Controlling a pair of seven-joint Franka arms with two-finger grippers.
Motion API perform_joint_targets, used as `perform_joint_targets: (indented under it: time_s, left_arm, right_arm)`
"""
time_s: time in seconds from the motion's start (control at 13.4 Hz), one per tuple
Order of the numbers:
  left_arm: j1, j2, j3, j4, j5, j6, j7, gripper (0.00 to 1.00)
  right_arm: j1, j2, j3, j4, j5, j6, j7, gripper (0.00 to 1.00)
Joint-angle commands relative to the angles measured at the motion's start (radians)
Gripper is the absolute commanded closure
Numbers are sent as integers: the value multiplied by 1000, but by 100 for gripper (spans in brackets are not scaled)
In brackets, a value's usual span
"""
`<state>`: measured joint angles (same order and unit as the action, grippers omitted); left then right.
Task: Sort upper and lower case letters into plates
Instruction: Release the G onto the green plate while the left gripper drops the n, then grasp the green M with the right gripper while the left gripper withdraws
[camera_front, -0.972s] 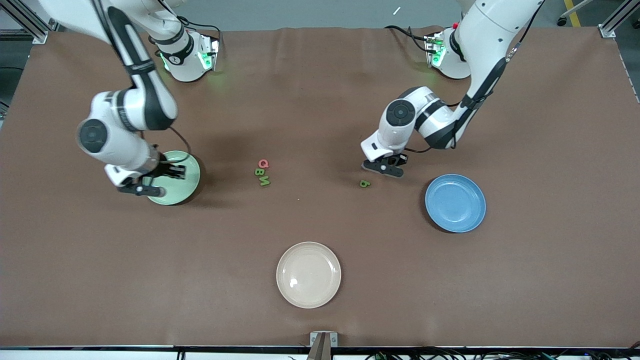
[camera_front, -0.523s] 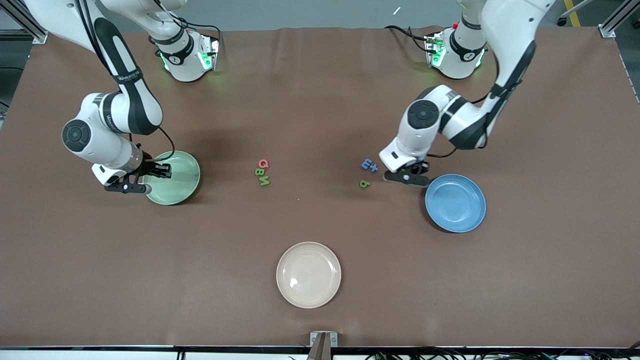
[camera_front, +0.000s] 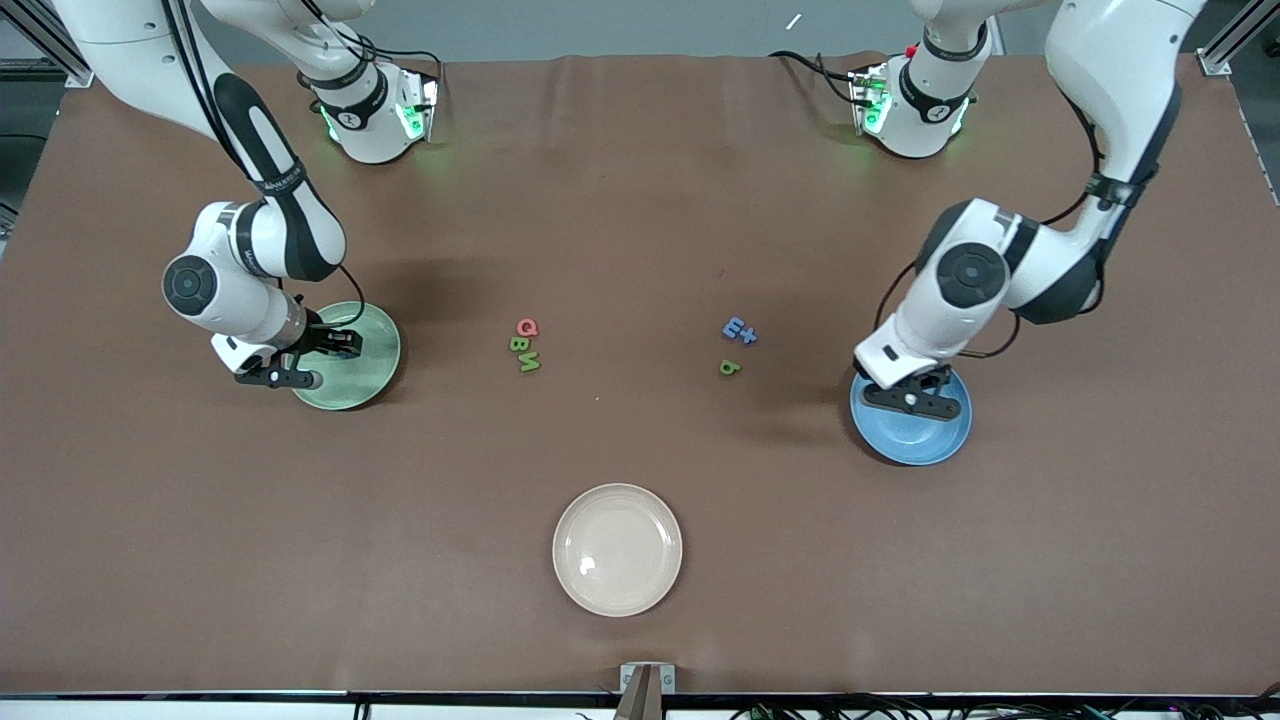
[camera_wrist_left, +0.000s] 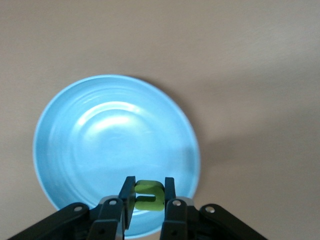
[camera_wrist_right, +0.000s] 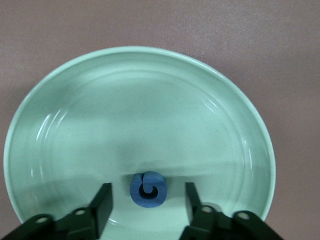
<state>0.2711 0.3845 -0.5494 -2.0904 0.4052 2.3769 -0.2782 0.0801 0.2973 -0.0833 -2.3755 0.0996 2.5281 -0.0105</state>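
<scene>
Hovering over the blue plate (camera_front: 925, 435) near the left arm's end of the table, the left gripper (camera_wrist_left: 149, 196) is pinching a small green letter (camera_wrist_left: 149, 195) between its fingers. Over at the right arm's end, the right gripper (camera_wrist_right: 147, 200) is hanging over the mint green plate (camera_front: 370, 362) with its fingers spread apart, and a blue letter (camera_wrist_right: 147, 189) is lying in that plate between them, touching neither. Two letter clusters (camera_front: 525, 345) (camera_front: 738, 330) are sitting mid-table, and a cream plate (camera_front: 617, 549) is lying near the front edge.
</scene>
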Motion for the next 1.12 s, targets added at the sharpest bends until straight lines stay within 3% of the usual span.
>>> perform_joint_targets:
  time_s: [0.0, 0.15, 0.45, 0.67, 1.05]
  left_arm:
    - [52, 52, -14, 36, 7, -16, 77, 80]
    - [79, 83, -14, 39, 9, -16, 126, 79]
    - [111, 140, -4, 53, 21, -16, 178, 78]
    - [134, 146, 0, 49, 21, -19, 224, 78]
    - [139, 155, 6, 41, 32, -21, 241, 78]
  right_arm:
    - [7, -59, 25, 7, 6, -84, 44, 0]
    - [113, -84, 27, 45, 6, -142, 220, 0]
    - [318, -60, 28, 122, 31, -132, 479, 0]
    - [434, 40, 27, 211, 84, -109, 533, 0]
    - [570, 172, 25, 315, 74, -45, 557, 1]
